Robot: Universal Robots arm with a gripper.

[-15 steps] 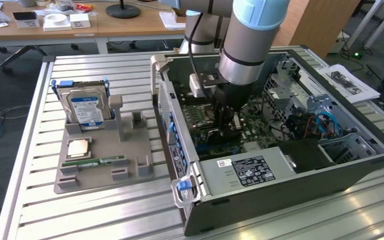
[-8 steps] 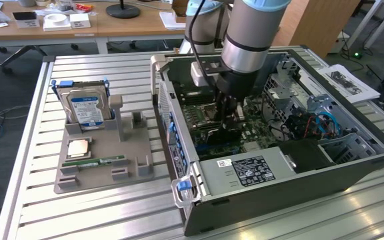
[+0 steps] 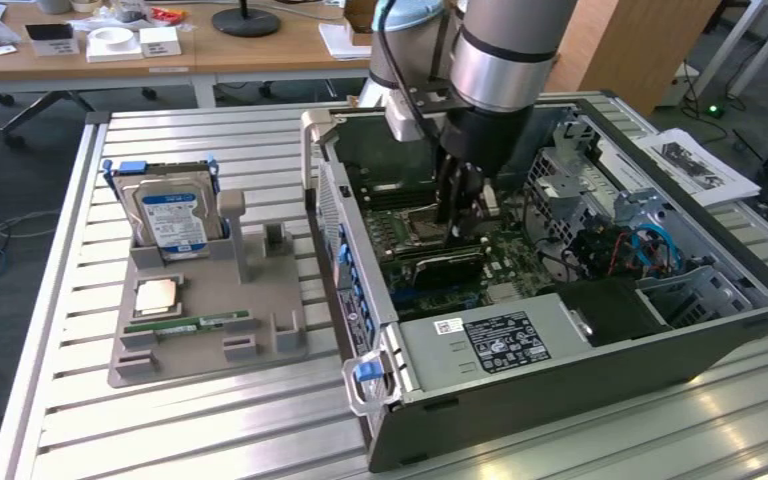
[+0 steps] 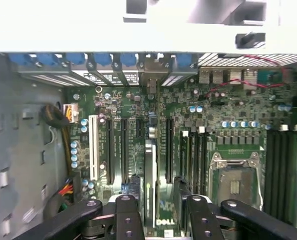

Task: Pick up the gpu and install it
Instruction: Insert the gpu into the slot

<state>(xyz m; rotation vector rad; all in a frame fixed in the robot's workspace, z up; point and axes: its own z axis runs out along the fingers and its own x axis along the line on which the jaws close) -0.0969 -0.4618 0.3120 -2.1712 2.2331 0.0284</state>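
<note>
GPU (image 4: pixel 149 175) upright in motherboard (image 4: pixel 228 115) slot; "DELL" printed below.

You can read white "DELL" lettering on the green motherboard (image 4: pixel 164 221) in the wrist view, labels on the grey power supply box (image 3: pixel 502 340) and the silver hard drive with blue-white label (image 3: pixel 175 218) too small for you to read

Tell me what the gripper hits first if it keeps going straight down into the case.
Most likely the upright card seated edge-on in a motherboard slot: the gripper has its open jaws on either side of it. Depth is hard to judge, so contact may already be close.
</note>
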